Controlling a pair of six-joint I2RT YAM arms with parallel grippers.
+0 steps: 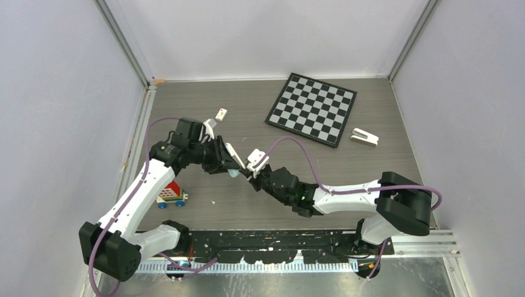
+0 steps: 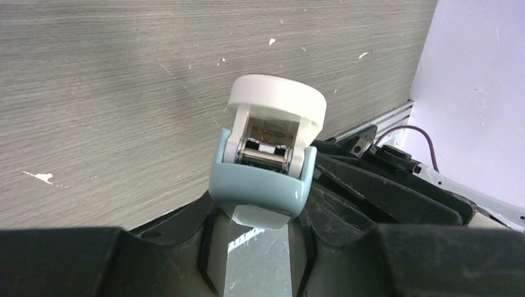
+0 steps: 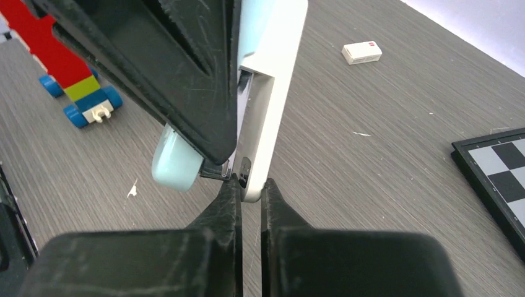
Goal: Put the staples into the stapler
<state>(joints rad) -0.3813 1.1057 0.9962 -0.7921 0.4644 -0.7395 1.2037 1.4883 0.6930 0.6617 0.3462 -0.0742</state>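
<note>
The stapler (image 1: 233, 173), light blue base with a white lid, hangs above the table between both arms. My left gripper (image 1: 226, 162) is shut on its blue base (image 2: 263, 185). The lid (image 2: 277, 102) is swung open and the metal magazine (image 2: 266, 151) shows. My right gripper (image 3: 251, 185) is shut on the tip of the white lid (image 3: 266, 93); it also shows in the top view (image 1: 246, 171). The small white staples box (image 1: 221, 113) with a reddish mark lies on the table behind the arms and shows in the right wrist view (image 3: 361, 52). No loose staple block shows.
A chessboard (image 1: 312, 108) lies at the back right, with a second small white stapler-like object (image 1: 364, 137) beside it. A coloured toy brick car (image 1: 171, 195) stands by the left arm and shows in the right wrist view (image 3: 68, 80). Walls enclose three sides.
</note>
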